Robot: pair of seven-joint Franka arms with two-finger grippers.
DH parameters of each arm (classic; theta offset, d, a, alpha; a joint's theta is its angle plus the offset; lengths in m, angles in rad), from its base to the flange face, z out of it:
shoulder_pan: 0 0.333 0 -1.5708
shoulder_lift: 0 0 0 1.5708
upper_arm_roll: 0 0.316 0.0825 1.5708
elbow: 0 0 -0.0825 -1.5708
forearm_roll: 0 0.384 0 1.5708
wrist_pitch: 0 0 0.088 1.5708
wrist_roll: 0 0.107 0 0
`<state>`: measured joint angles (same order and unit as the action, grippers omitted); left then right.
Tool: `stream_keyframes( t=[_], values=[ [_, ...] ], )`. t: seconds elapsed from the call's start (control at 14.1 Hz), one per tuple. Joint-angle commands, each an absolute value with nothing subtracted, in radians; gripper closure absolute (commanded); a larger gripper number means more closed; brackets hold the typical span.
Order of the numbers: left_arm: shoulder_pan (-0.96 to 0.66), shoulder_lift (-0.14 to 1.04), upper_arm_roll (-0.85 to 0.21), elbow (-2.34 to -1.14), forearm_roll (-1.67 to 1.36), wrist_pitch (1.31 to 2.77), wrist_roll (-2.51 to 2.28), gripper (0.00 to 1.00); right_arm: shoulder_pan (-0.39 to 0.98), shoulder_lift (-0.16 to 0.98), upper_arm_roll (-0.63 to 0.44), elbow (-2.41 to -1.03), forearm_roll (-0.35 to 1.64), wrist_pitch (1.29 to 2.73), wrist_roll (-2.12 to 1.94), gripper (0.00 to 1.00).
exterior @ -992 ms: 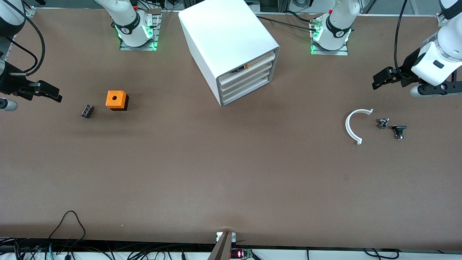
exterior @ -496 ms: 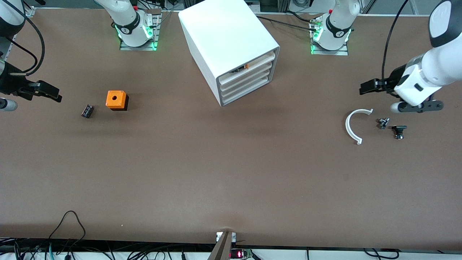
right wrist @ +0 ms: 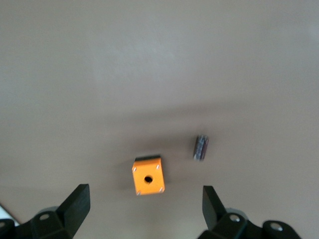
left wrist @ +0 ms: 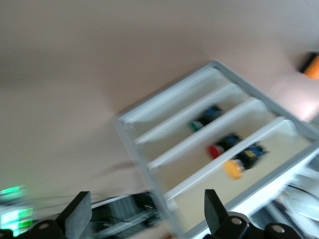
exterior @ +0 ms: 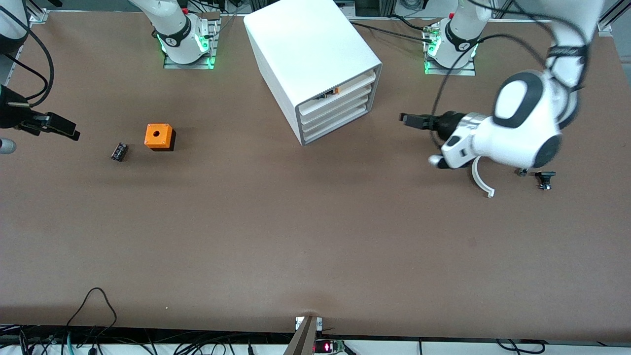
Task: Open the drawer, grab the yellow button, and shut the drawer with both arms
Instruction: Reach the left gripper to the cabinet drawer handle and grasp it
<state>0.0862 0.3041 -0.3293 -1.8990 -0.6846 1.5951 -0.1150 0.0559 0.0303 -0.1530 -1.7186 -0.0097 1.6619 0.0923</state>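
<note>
The white cabinet (exterior: pixel 310 54) stands mid-table near the arms' bases. Its top drawer (exterior: pixel 352 83) sits in it, and the orange-capped button (exterior: pixel 337 90) shows through its low front. In the left wrist view the button (left wrist: pixel 234 168) lies in that drawer (left wrist: pixel 291 142). My left gripper (exterior: pixel 409 120) hangs open and empty over the table in front of the drawers; in its own view (left wrist: pixel 144 214) it faces them. My right gripper (exterior: pixel 64 129) is open and empty at the right arm's end of the table and waits; in its own view (right wrist: pixel 144 204) it is above the table.
An orange cube with a hole (exterior: pixel 159 136) and a small black part (exterior: pixel 119 151) lie toward the right arm's end. A white curved piece (exterior: pixel 480 180) and a small black part (exterior: pixel 544 178) lie under the left arm. Lower drawers hold a red button (left wrist: pixel 215 149) and another.
The left arm has swung from its end of the table toward the cabinet, and its gripper now faces the drawer fronts. The right arm has barely moved.
</note>
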Motion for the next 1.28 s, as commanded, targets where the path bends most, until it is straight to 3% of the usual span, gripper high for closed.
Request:
stream_keyframes(
  t=[0.0,0.21,0.5,0.57,0.64,0.71,0.78,1.2],
  values=[
    [0.075,0.331,-0.380,-2.005,-0.862,1.679,0.035,0.00,0.057,0.011,-0.080,-1.707,-0.008,1.589,0.245,0.00],
    [0.048,0.328,-0.428,-2.066,-0.940,1.684,0.115,0.00,0.058,0.024,-0.015,-1.675,-0.009,1.603,0.245,0.00],
    [0.048,0.321,-0.489,-2.169,-0.991,1.696,0.227,0.01,0.051,0.051,-0.018,-1.657,-0.063,1.611,0.192,0.00],
    [0.048,0.321,-0.495,-2.196,-0.999,1.715,0.262,0.08,0.045,0.057,-0.020,-1.652,-0.070,1.609,0.137,0.00],
    [0.048,0.321,-0.497,-2.210,-1.002,1.733,0.288,0.26,0.043,0.064,-0.021,-1.651,-0.057,1.621,0.097,0.00],
    [0.048,0.321,-0.497,-2.218,-1.002,1.743,0.296,0.69,0.043,0.092,-0.023,-1.637,-0.054,1.665,0.060,0.00],
    [0.048,0.319,-0.497,-2.217,-1.000,1.743,0.296,1.00,0.058,0.132,-0.014,-1.594,-0.052,1.705,-0.002,0.00],
    [0.129,0.298,-0.414,-2.140,-0.968,1.838,0.291,1.00,0.256,0.303,0.038,-1.415,-0.014,1.788,-0.107,0.00]
  ],
)
